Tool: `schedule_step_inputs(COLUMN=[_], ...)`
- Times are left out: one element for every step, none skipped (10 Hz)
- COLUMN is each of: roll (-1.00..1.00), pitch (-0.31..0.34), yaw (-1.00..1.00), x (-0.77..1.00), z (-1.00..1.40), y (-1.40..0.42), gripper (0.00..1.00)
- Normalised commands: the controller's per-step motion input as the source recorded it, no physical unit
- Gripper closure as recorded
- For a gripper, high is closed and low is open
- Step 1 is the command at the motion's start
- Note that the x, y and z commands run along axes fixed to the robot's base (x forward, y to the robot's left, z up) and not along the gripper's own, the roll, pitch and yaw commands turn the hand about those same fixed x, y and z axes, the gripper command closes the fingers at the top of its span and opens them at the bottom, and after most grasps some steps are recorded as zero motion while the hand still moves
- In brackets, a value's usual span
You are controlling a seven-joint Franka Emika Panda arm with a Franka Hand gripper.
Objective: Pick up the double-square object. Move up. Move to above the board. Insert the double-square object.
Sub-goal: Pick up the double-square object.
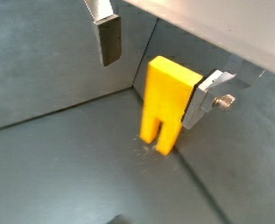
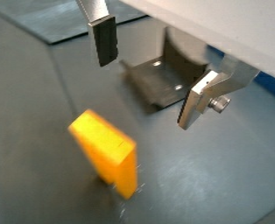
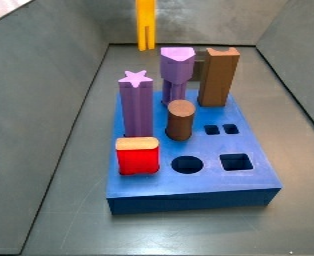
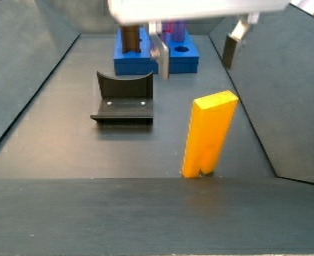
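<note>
Nearest the camera in a side view: the double-square object [image 4: 208,135], yellow, standing upright on the worktop [image 4: 66,130], long axis vertical, free of any grip. Behind it, toward the left edge, the fixture [image 4: 122,98]. The claw [image 4: 196,48] hangs above and beyond the object, plates spread wide, nothing between them. In a wrist view one finger [image 1: 204,98] sits just beside the object's upper flank, the opposite finger [image 1: 109,41] well apart; contact cannot be told. Farthest back, the board [image 4: 148,48], blue, with pegs; its two small square holes [image 3: 221,129] are empty. Judgement: claw must centre over the object and descend before closing.
</note>
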Motion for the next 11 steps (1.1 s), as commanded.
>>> schedule_step_inputs(roll=[0.00, -0.06, -0.08, -0.08, -0.19, -0.24, -0.26, -0.26, -0.34, -0.29, -0.13], pitch=[0.000, -0.007, -0.004, 0.000, -0.034, -0.049, -0.059, -0.064, -0.066, -0.044, -0.009], yaw=[0.49, 0.22, 0.00, 0.00, 0.03, 0.00, 0.00, 0.00, 0.00, 0.00, 0.00], x=[0.00, 0.00, 0.00, 0.00, 0.00, 0.00, 0.00, 0.00, 0.00, 0.00, 0.00], z=[-0.23, -0.13, -0.04, -0.26, -0.37, -0.34, -0.27, -0.31, -0.36, -0.31, -0.16], y=[0.45, 0.16, 0.07, 0.17, 0.33, 0.26, 0.19, 0.19, 0.20, 0.16, 0.09], gripper=[0.00, 0.00, 0.00, 0.00, 0.00, 0.00, 0.00, 0.00, 0.00, 0.00, 0.00])
